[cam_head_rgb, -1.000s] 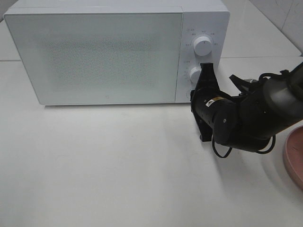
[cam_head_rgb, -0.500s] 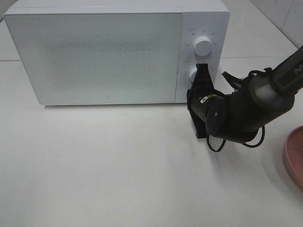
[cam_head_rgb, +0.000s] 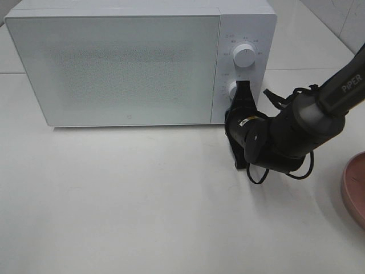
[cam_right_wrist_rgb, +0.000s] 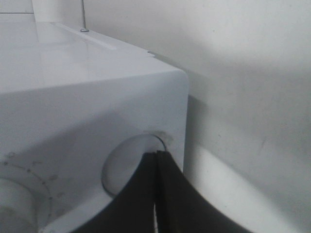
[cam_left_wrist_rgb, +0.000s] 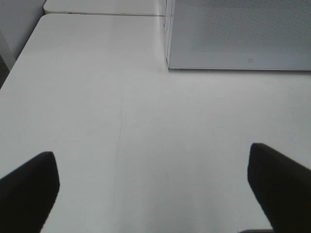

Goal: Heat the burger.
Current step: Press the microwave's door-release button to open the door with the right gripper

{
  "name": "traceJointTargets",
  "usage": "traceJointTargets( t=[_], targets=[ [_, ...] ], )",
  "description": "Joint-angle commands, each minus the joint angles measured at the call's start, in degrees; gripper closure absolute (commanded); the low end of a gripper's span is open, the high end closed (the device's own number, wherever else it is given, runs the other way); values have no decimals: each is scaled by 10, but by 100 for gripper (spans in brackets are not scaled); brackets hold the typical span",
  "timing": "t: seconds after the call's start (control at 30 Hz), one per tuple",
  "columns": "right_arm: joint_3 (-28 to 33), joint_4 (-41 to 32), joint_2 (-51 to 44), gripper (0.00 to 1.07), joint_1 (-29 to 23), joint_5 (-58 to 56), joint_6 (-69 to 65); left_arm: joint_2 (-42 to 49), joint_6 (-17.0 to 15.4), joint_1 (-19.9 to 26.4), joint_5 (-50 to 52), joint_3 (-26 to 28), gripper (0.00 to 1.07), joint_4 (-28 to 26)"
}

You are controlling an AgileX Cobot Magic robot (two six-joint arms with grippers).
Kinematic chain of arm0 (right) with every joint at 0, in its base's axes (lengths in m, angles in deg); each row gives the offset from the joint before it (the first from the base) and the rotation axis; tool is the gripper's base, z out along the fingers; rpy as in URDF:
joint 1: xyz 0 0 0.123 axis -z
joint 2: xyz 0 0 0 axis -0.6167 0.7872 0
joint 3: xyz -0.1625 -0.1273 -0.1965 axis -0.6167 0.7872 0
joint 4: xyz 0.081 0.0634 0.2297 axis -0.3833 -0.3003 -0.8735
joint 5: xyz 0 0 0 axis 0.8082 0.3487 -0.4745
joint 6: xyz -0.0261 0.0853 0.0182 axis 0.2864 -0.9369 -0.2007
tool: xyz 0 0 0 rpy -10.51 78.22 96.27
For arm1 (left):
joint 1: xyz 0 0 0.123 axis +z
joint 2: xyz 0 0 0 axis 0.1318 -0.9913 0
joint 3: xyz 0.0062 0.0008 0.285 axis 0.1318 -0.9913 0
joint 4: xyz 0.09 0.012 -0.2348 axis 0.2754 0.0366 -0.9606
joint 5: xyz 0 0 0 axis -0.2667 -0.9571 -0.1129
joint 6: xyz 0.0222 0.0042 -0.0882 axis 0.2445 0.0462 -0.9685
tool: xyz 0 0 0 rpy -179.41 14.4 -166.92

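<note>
A: Where's the burger?
B: You can't see it. The microwave (cam_head_rgb: 125,63) door is closed. Right gripper (cam_head_rgb: 243,85) is pinched closed and empty, tips at the lower knob (cam_head_rgb: 232,89). Left gripper (cam_left_wrist_rgb: 153,187) is spread wide and empty.
A: Handling?
B: Probably light and squashy, and the layers slide. Take it gently by the bun sides.

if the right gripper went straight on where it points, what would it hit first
The round button on the microwave's panel, beside the lower knob; the right gripper looks almost on it.
</note>
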Motion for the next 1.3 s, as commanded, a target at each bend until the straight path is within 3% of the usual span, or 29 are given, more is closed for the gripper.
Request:
traceJointTargets(
  t=[0.03,0.57,0.97,1.3],
  targets=[
    [-15,1,4,107,2,16,5,9,1,2,7,0,9,1],
    [-19,-23,4,107,2,95,5,9,1,2,7,0,9,1],
    [-85,-41,24,107,9,115,30,9,1,2,7,0,9,1],
    [-95,-42,25,107,9,122,38,9,1,2,7,0,9,1]
  ],
)
